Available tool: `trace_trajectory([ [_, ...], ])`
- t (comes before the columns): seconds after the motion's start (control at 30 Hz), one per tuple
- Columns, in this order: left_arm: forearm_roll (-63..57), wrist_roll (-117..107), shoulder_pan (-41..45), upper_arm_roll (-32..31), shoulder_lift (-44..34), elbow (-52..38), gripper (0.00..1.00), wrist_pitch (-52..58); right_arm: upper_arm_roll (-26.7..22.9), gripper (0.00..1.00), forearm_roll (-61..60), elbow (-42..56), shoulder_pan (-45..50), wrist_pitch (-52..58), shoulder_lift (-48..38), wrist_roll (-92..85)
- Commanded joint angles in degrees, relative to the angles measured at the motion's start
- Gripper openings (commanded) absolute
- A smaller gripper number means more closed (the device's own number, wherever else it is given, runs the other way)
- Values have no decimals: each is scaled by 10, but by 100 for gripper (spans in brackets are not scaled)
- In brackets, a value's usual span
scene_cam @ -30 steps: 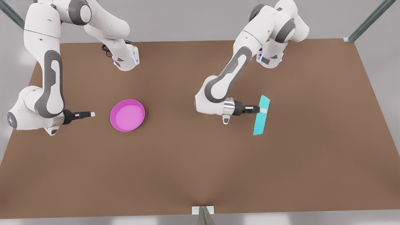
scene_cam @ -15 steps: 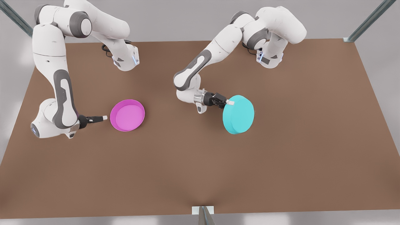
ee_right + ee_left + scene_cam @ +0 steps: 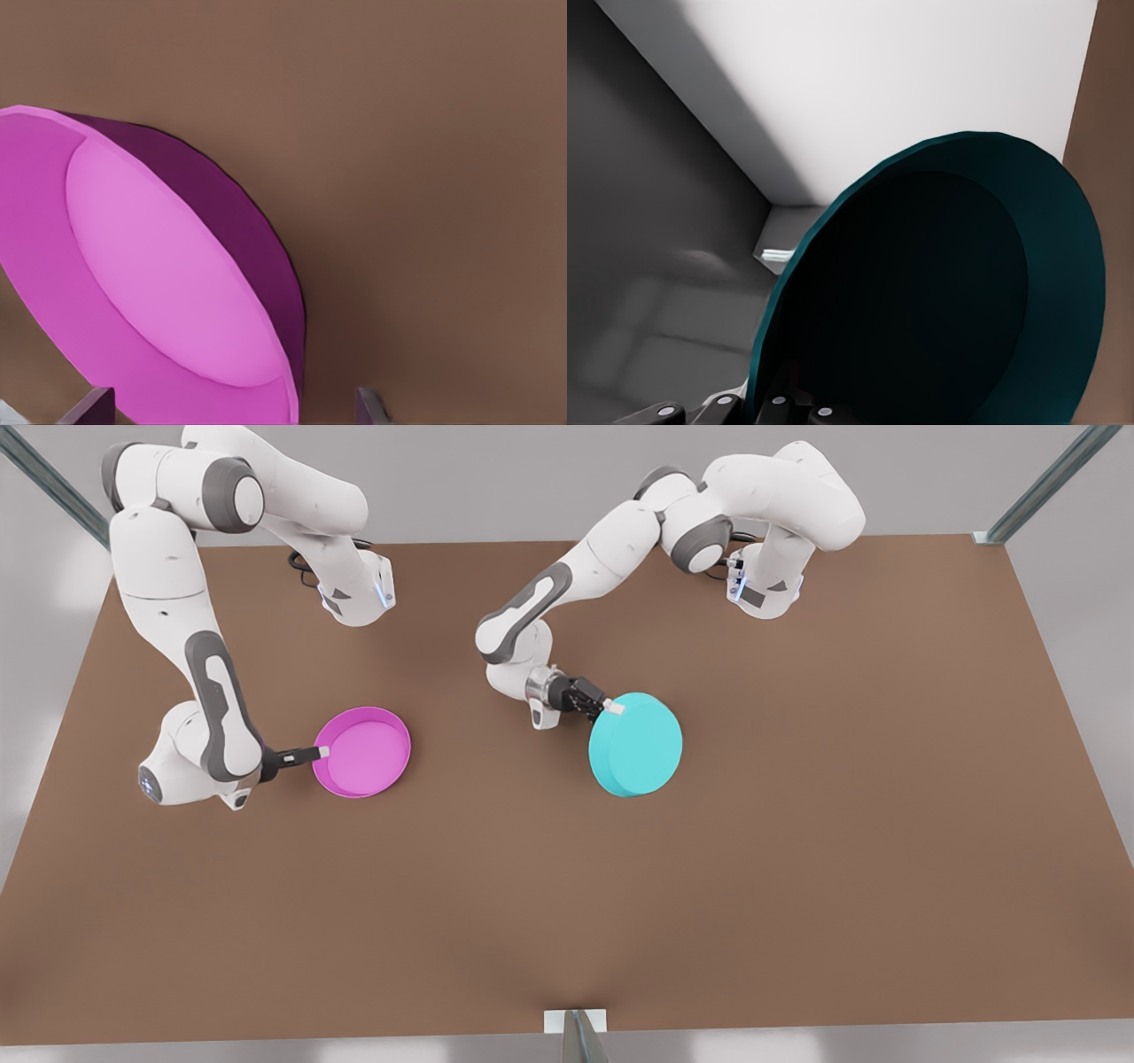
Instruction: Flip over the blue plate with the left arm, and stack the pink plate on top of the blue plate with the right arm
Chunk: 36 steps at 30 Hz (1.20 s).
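My left hand (image 3: 609, 708) gripped the rim of the round turquoise plastic plate (image 3: 636, 744), flat underside up, tilted over mid-counter (image 3: 797, 824). My right hand (image 3: 319, 753) sat at the rim of the round magenta-pink plastic plate (image 3: 361, 751), fingers spread either side, plate upright on the counter.

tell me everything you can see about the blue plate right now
The blue plate is a round, shallow turquoise dish that looks like smooth plastic, with a short straight rim wall. In the front view its plain flat underside faces up, so it is turned over, slightly tilted, at the middle of the brown table, well apart from the pink plate. The left gripper is shut on its rim at the edge nearest that arm. The left wrist view looks into its dark hollow inside.
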State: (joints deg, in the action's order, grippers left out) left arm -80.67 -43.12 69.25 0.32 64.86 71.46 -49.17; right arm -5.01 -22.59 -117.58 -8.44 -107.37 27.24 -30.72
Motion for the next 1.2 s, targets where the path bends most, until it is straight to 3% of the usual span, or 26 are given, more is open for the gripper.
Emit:
trace_trajectory([
  [0.0,23,-1,0,0,0,0,21,-1,1,100,0,0,0,-1,1,0],
  [0.1,24,0,0,-1,0,0,21,-3,0,100,0,2,11,-2,4,2],
  [0.13,24,1,-1,-2,0,-3,31,-4,0,100,0,3,11,-6,4,3],
  [0.17,24,-1,-1,-3,0,-5,100,-7,1,100,0,2,12,-20,4,4],
  [0.37,24,-2,4,-1,4,-5,100,-10,0,100,-1,2,22,-48,13,4],
  [0.4,24,-1,6,-2,5,-5,100,-10,0,90,0,1,22,-47,14,3],
  [0.43,25,-1,11,-2,5,-5,100,-10,1,58,0,1,21,-46,16,-4],
  [0.53,27,1,23,-3,4,-8,100,-3,0,45,1,1,16,-45,17,-38],
  [0.77,101,-3,61,-22,5,-27,100,-14,0,49,3,3,21,-47,16,-51],
  [1.07,265,-49,84,-50,7,-157,100,-36,0,49,11,2,19,-63,19,-64],
  [1.17,336,-54,98,-58,-29,-167,100,-33,0,49,11,1,19,-63,17,-64],
])
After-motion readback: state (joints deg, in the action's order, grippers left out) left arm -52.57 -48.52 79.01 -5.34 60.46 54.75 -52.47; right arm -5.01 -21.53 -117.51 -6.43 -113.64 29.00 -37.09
